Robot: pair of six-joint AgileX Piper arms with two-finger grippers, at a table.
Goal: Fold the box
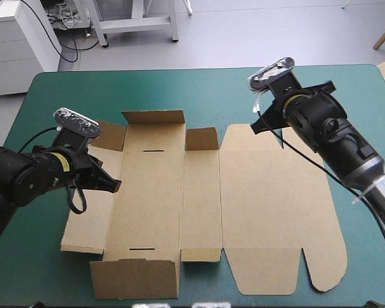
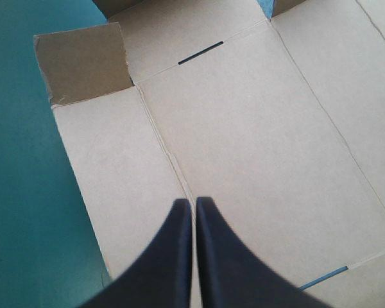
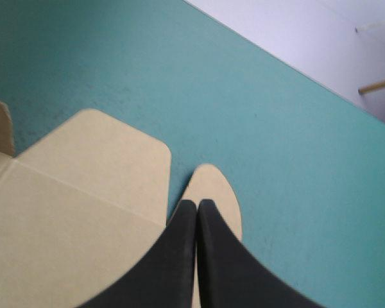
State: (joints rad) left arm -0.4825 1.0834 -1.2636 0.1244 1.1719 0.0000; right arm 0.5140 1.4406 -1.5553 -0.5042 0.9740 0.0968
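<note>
Teal-green cover [image 1: 212, 90] under a mostly flat brown box [image 1: 263, 205].

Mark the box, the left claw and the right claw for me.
box [image 1: 263, 205], high view, middle of its wide flat panel.
left claw [image 2: 194, 203], left wrist view, between its fingertips.
right claw [image 3: 197, 204], right wrist view, between its fingertips.

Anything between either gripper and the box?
Nothing visible. The left gripper is over the left panel of the box, the right gripper at a rounded tab on its far edge; both are shut.
</note>
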